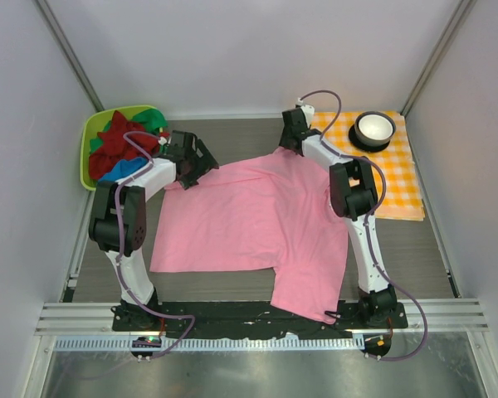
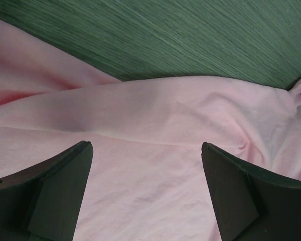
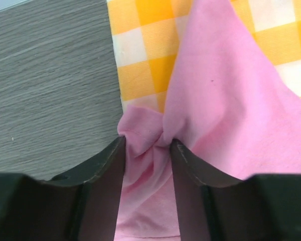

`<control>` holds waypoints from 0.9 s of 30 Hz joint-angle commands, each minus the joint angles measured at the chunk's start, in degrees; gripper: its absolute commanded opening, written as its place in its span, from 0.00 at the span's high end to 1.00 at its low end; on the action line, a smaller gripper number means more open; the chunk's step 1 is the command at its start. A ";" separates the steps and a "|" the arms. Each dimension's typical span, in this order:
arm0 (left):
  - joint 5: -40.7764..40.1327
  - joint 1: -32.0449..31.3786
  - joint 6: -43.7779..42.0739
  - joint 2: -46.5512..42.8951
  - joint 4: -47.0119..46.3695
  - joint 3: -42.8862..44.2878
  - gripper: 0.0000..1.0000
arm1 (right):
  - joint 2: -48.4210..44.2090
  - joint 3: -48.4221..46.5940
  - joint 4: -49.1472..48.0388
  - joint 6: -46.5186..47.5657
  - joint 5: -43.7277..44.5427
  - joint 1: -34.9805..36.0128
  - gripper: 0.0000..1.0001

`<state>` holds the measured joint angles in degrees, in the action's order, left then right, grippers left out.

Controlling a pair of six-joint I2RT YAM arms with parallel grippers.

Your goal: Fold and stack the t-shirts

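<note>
At the far left of the table (image 1: 232,137), the top camera shows a green basket (image 1: 85,162). In it lie a dark red t-shirt (image 1: 120,141), a green t-shirt (image 1: 153,120) and a blue t-shirt (image 1: 120,170), all crumpled together. Neither wrist camera shows the basket.

Next comes the left gripper (image 1: 195,166), over the far left corner of the pink t-shirt (image 1: 249,224). From above you cannot tell how its fingers stand. Its own wrist camera shows them spread wide apart with nothing between them. The pink cloth lies in soft folds under them, with bare table past it.

The pink t-shirt is spread out in the middle of the table, between the two arms. One near corner reaches the black plate by the right arm's base.

The right gripper (image 1: 292,133) is at the far right corner of the shirt, and the top camera shows only its back. Its wrist camera shows the two fingers pinching a small bunch of pink cloth. It also shows the pink cloth lying over the edge of the orange-and-white checked cloth (image 1: 398,178).

A bowl (image 1: 373,128) sits on the far part of that checked cloth, seen only from above.
</note>
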<state>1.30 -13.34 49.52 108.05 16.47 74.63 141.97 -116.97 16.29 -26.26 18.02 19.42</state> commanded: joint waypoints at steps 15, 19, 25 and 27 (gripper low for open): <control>0.19 0.60 -0.21 -2.40 -2.40 -1.59 0.06 | -5.82 2.44 -2.31 7.88 7.73 3.69 0.99; -0.07 0.60 -0.39 -2.67 -2.41 -2.03 0.06 | -6.62 3.06 -5.91 10.00 6.94 5.27 0.99; -0.25 0.60 -0.74 -2.58 -2.32 -2.47 0.06 | -6.63 4.30 -10.41 11.58 8.59 7.38 0.83; -0.25 0.60 -0.65 -2.58 -2.41 -2.47 0.06 | -5.40 2.28 -9.53 11.59 9.83 7.39 0.51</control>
<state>1.32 -13.04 49.25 108.05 16.08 72.51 139.83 -112.09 10.35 -16.40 24.34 26.26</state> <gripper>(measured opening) 0.943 0.210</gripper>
